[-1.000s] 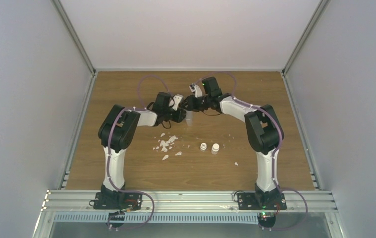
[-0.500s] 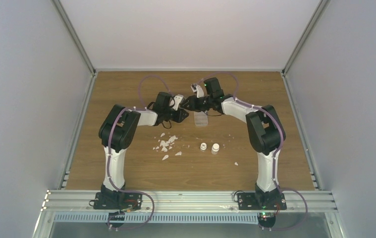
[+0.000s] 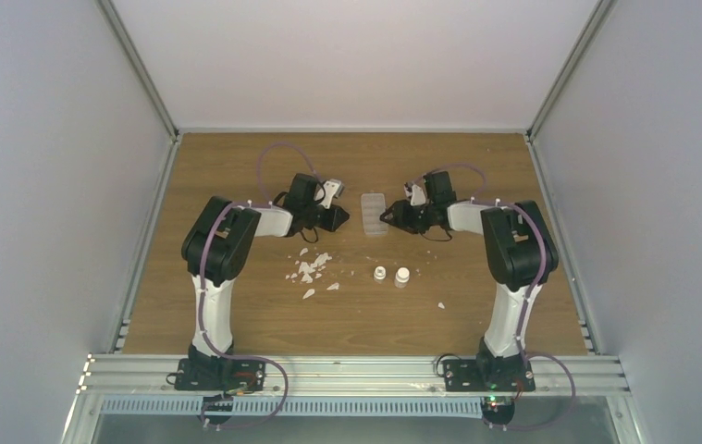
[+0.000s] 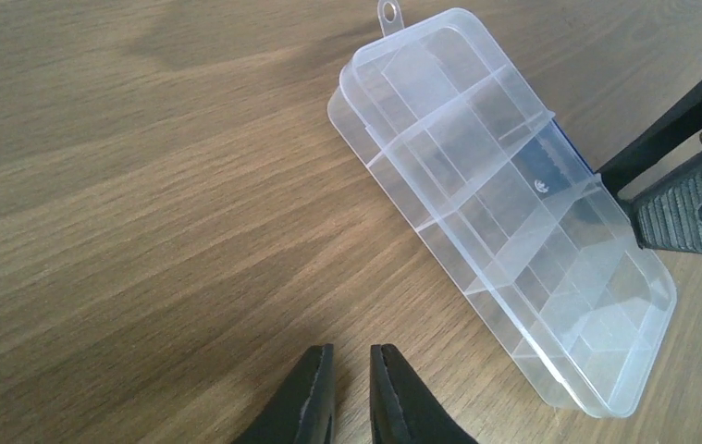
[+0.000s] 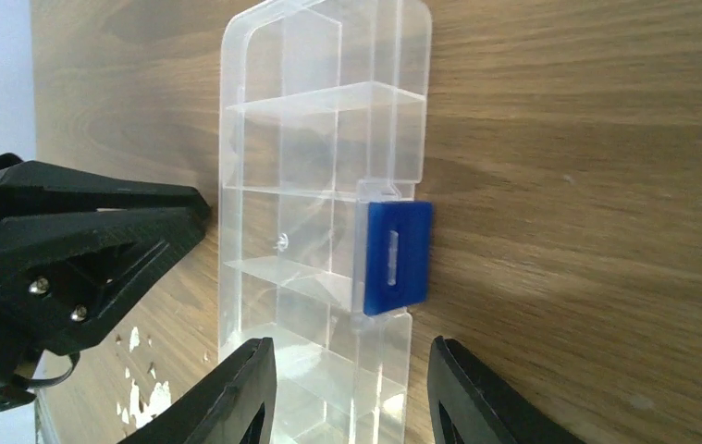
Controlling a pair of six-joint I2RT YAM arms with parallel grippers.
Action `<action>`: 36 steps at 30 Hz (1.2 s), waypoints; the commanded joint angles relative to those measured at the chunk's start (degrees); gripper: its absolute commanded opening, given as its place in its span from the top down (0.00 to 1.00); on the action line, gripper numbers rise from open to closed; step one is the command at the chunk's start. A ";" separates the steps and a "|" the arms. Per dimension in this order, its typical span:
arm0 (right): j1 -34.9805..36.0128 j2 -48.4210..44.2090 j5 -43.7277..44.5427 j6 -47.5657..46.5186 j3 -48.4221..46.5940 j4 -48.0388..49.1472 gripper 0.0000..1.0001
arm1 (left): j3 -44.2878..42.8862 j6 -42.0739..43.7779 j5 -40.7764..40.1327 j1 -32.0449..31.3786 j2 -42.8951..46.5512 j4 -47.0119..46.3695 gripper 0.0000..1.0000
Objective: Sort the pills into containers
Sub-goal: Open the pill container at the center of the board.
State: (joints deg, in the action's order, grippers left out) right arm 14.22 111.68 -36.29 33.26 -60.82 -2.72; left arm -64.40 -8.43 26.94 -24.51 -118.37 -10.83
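Observation:
The container, a flat clear organiser box (image 3: 374,215), lies on the wooden table between my two grippers. The left wrist view shows it (image 4: 504,203) empty, up and to the right of my left gripper (image 4: 351,350), whose jaws stand a narrow gap apart with nothing between them. My right gripper (image 5: 351,344) is open wide. Its fingers flank the near end of the box (image 5: 328,185) without touching it, just below the blue latch (image 5: 398,254). From above, the left gripper (image 3: 336,218) and right gripper (image 3: 391,219) sit on either side of the box. No pills are in view.
White flakes (image 3: 310,268) lie scattered in front of the left gripper. Two small white vials (image 3: 380,274) (image 3: 402,277) stand nearer the arm bases. A single flake (image 3: 440,305) lies to their right. Metal rails (image 3: 148,222) edge the table.
The box was held up between both grippers and now lies flat on the table. My right gripper opened wide and drew back to the right. My left gripper's jaws narrowed.

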 commanded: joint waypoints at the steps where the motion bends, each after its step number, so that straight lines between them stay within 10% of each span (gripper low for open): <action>1: 0.40 2.83 -1.72 -0.67 -2.00 2.26 0.00 | -2.04 0.16 -0.13 -0.53 -1.66 1.20 0.69; 5: 0.50 3.99 -2.42 -0.40 -3.04 2.39 0.00 | -2.84 -0.41 -0.56 -0.67 -2.32 1.27 1.00; 36: 6.63 0.41 -5.43 1.24 -12.84 1.20 0.00 | -8.58 0.10 -2.95 -1.67 -8.65 7.06 1.00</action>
State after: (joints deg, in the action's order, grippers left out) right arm 19.16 112.14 -39.75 33.93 -71.22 -2.50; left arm -72.16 -9.87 25.58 -25.58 -123.39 -8.12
